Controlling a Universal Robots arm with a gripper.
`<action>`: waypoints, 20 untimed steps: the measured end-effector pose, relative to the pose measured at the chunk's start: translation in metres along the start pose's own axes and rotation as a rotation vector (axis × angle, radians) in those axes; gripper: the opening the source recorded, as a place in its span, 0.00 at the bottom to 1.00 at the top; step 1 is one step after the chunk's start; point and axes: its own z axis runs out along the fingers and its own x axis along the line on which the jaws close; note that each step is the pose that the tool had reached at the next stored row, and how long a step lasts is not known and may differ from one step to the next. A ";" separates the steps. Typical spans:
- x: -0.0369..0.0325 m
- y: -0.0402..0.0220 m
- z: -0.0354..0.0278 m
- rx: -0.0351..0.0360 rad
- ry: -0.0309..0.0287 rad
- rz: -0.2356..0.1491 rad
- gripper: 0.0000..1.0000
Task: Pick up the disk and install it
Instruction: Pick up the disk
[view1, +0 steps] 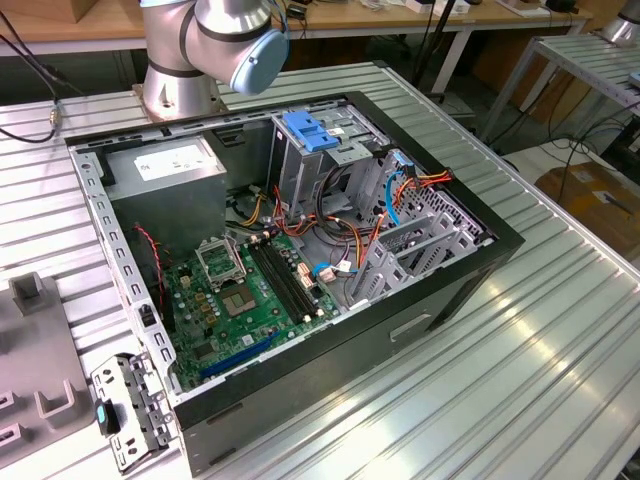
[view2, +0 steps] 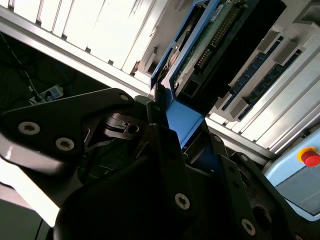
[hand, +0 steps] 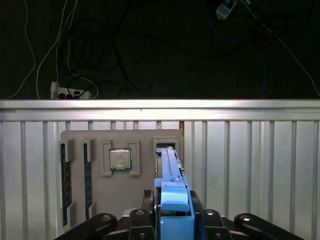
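The end effector (hand: 172, 222) is closed narrow on the disk (hand: 172, 197), its fingers (view2: 160, 120) clamping the blue carrier near one end while the drive stands on edge over the grey tray (hand: 145, 137). Whether the far end has cleared its slot I cannot tell. To my eye the hold is sound as long as the pressure sits on the plastic frame and not on the exposed circuit board seen in the second wrist view. With so little of the length gripped, any tilt would swing the free end, so a straight, level lift looks best, well clear of the memory sticks (hand: 65, 182) and the processor (hand: 120, 159) just beside it. The desk (hand: 250, 170) is ribbed aluminium, bright and slippery-looking. In the exterior view an open computer case (view1: 400, 350) lies at the centre, with its motherboard (view1: 250, 300) toward 7 o'clock and a grey drive cage (view1: 300, 170) with a blue latch (view1: 310, 132) toward 12. Orange cables (view1: 350, 235) crowd in beside the cage. The arm's base (view1: 180, 70) stands at 11 o'clock. Beyond the desk edge a dark floor carries loose leads and a power strip (hand: 70, 92).
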 end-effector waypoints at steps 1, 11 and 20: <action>0.0000 0.0000 -0.0007 -0.0003 0.0002 0.000 0.37; 0.0002 -0.0003 -0.0128 -0.0002 -0.0001 0.000 0.37; 0.0004 -0.0006 -0.0237 -0.0003 0.0000 0.000 0.37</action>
